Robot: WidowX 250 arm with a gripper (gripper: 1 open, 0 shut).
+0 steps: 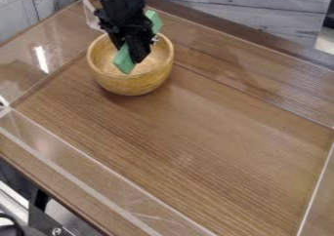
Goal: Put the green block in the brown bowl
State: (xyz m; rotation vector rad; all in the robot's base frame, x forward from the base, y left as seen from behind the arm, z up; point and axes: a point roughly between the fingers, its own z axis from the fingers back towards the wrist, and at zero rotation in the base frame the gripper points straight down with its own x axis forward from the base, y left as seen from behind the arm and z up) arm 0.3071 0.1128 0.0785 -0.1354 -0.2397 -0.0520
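The brown bowl (131, 76) sits on the wooden table at the upper left of the camera view. My black gripper (128, 42) hangs right over the bowl, pointing steeply down, and is shut on the green block (129, 58). The block is tilted, its lower end reaching down inside the bowl's rim while its upper end shows behind the fingers. Whether that lower end touches the bowl's inside is hidden from me.
The wooden table (222, 133) is edged by clear low walls (33, 55) on the left and front. A grey marbled surface (261, 11) runs along the back. Dark equipment shows below the table's near left corner.
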